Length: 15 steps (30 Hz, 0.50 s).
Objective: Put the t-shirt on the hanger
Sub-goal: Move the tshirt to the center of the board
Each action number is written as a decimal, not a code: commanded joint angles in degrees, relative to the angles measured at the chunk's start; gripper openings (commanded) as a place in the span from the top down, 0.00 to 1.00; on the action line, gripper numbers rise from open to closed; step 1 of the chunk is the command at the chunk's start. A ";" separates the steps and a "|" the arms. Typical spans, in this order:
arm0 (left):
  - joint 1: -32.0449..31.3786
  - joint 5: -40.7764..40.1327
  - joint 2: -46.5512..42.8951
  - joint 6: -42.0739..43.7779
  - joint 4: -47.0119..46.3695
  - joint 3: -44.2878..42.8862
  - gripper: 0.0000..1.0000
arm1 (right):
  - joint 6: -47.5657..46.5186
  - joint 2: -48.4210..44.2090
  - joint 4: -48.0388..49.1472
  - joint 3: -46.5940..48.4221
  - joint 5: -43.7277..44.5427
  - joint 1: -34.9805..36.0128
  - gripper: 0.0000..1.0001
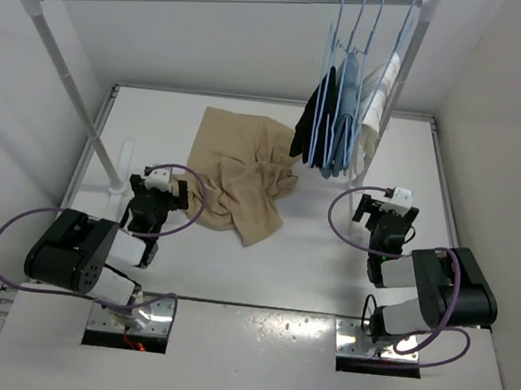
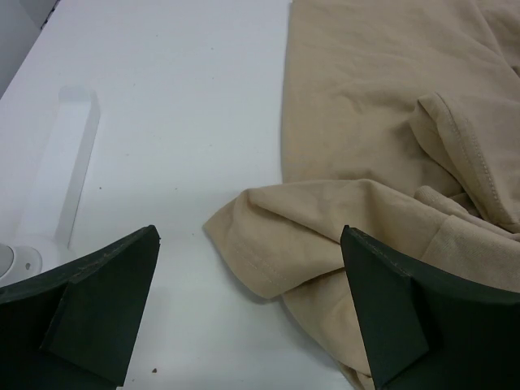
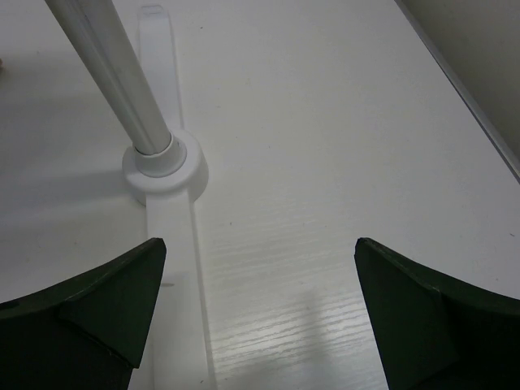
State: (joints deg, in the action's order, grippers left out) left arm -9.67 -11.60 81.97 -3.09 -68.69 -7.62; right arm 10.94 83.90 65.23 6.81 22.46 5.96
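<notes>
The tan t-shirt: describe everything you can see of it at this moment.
The plain tan short-sleeved cloth t-shirt lies crumpled on the white table, left of centre. It looks soft and matte, and it is bunched into folds toward its near right corner. A stitched sleeve hem shows in the left wrist view. It is on no hanger. The open left end effector faces its near edge, holding nothing.
</notes>
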 commanded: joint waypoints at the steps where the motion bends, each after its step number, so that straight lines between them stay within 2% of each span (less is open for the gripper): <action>1: -0.44 0.26 -1.03 -0.51 -2.33 -0.56 0.00 | 0.66 -0.93 1.74 1.72 -0.49 -0.33 0.00; 3: -0.44 2.18 -1.55 0.02 -4.85 0.05 0.00 | 0.66 -0.93 2.26 1.72 0.73 -0.33 0.00; 5: -0.44 7.00 -4.52 3.77 1.58 -2.38 0.00 | 2.41 -0.93 3.31 1.10 4.07 -0.33 0.00; 6: -0.44 14.68 -6.89 5.71 8.85 -5.53 0.00 | 2.42 -0.93 3.32 1.10 6.09 0.19 0.00; 7: -0.44 20.41 -8.48 8.95 23.71 -9.39 0.00 | 2.42 -0.93 3.32 1.10 6.11 0.20 0.00; 8: -1.39 25.78 -9.02 14.11 30.91 -17.53 0.00 | 2.42 -0.93 2.80 1.10 6.63 0.20 0.00; 9: -2.01 29.05 -9.03 20.34 36.55 -20.74 0.00 | 2.42 -0.93 2.80 1.10 6.63 0.20 0.00; 10: -2.54 29.09 -9.03 20.41 41.91 -22.77 0.00 | 2.42 -0.93 2.80 1.10 6.63 0.20 0.00; 11: -2.55 29.09 -9.03 21.54 43.10 -23.75 0.00 | 2.42 -0.93 2.80 1.10 6.63 0.20 0.00; 14: -2.55 26.99 -10.51 32.32 47.49 -23.76 0.00 | 2.42 -0.93 2.80 1.10 6.63 0.20 0.00; 15: -3.24 25.84 -10.52 39.06 48.37 -23.76 0.00 | 2.42 -0.93 2.80 1.10 6.63 0.20 0.00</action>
State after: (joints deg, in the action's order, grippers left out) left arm -12.08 11.86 72.25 19.62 -32.73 -32.08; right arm 12.08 83.90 65.39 6.81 27.88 5.98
